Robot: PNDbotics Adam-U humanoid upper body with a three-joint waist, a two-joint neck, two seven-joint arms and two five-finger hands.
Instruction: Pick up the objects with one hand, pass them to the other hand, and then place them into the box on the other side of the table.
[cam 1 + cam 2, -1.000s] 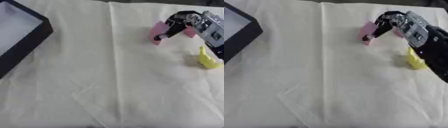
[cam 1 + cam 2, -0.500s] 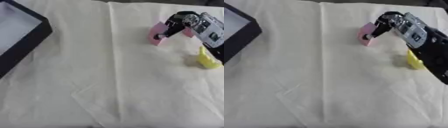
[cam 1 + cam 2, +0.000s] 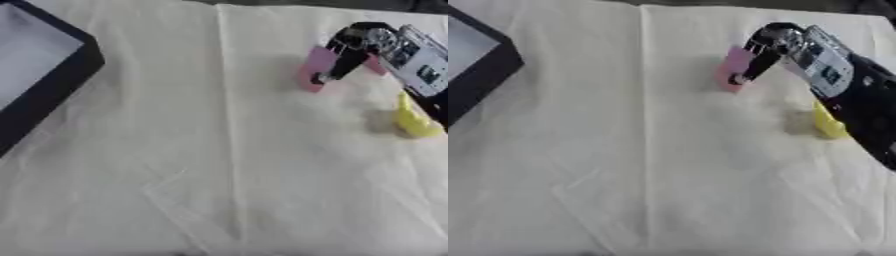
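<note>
Fingers [image 3: 343, 61] on one pink block [image 3: 313, 72]; one yellow object [image 3: 411, 120].

The right hand [image 3: 785, 42] covered the right part of the pink object [image 3: 315, 75], whose shape was too blurred to name. Its fingers [image 3: 337, 67] curled over that object, though actual contact could not be judged. The black box [image 3: 52, 80] ran off the left edge. The arm overlapped the yellow object [image 3: 829, 125].
</note>
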